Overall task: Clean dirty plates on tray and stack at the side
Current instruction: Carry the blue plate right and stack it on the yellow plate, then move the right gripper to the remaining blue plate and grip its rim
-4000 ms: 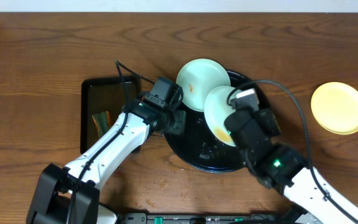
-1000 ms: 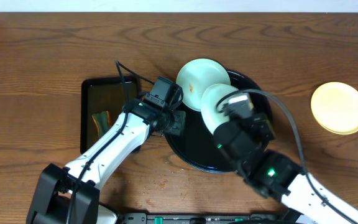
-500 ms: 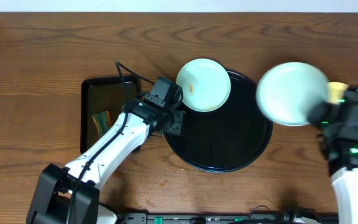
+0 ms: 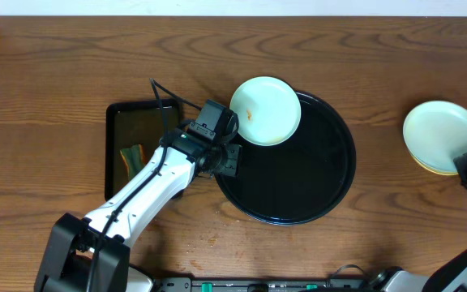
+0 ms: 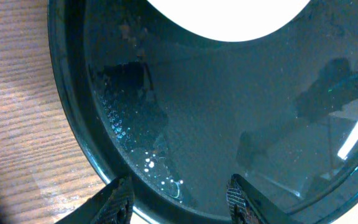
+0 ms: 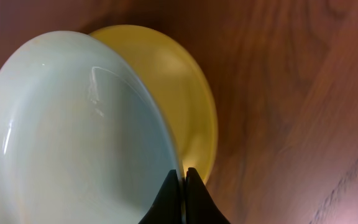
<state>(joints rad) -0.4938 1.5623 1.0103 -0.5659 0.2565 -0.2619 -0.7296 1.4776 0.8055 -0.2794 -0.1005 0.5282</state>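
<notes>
Right fingers (image 6: 168,202) pinch mint plate (image 4: 443,134) (half-hiding yellow plate (image 6: 190,93)); left fingers (image 5: 118,200) spread open.

The right tool (image 6: 182,179), at 6 o'clock, pinches with its two dark fingers the rim of the pale mint plate (image 6: 73,137), which partly covers the yellow plate (image 6: 185,99) toward 1 o'clock over the brown wooden worktop (image 6: 291,124).

white left arm (image 4: 148,191), black joints and cable, black left gripper (image 4: 227,159).
</notes>
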